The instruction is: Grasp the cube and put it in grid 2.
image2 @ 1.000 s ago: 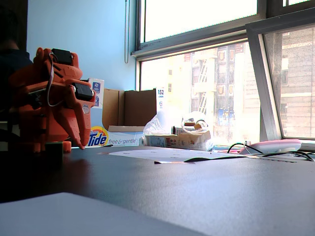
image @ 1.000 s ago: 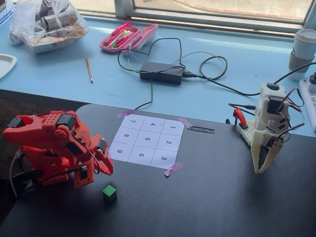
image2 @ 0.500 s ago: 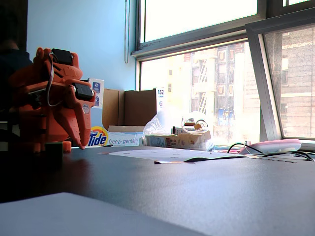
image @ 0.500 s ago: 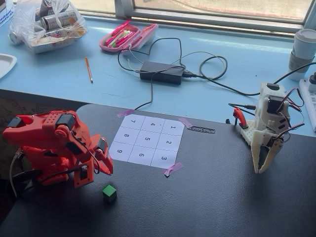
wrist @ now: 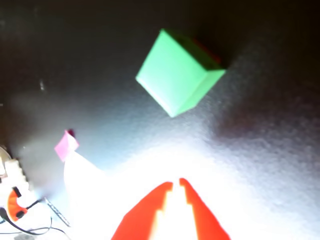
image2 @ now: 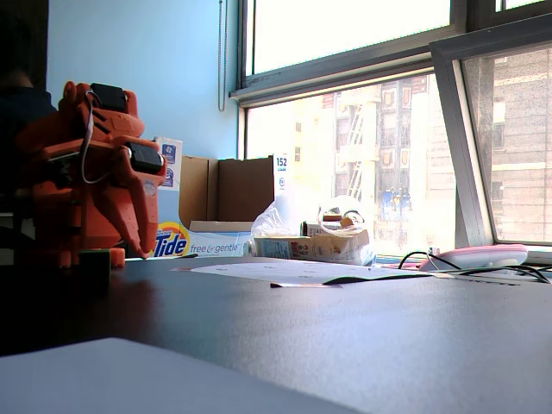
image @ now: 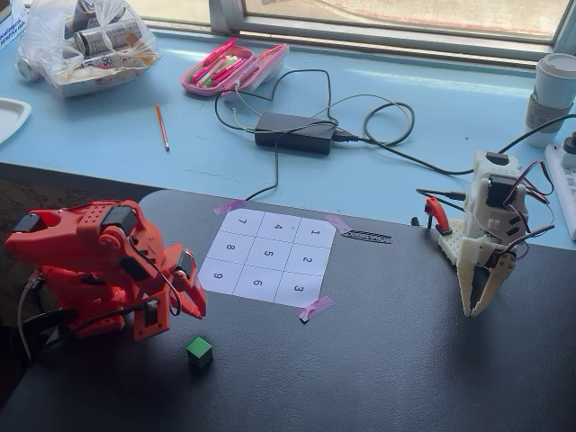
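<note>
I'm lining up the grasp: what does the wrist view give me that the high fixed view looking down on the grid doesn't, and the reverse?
Only the wrist view shows the cube close up, lying corner-on ahead of the gripper, whose fingertips are nearly together.

Only the fixed view from above shows the numbered sheet with grid 2, the whole orange arm, and a white arm parked at the right.

Both show the cube free on the dark table, apart from the gripper, off the sheet.

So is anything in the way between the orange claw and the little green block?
Nothing visible. The orange two-finger gripper hangs above bare dark tabletop, with the small green cube sitting free just in front of it, apart from the fingertips.
</note>
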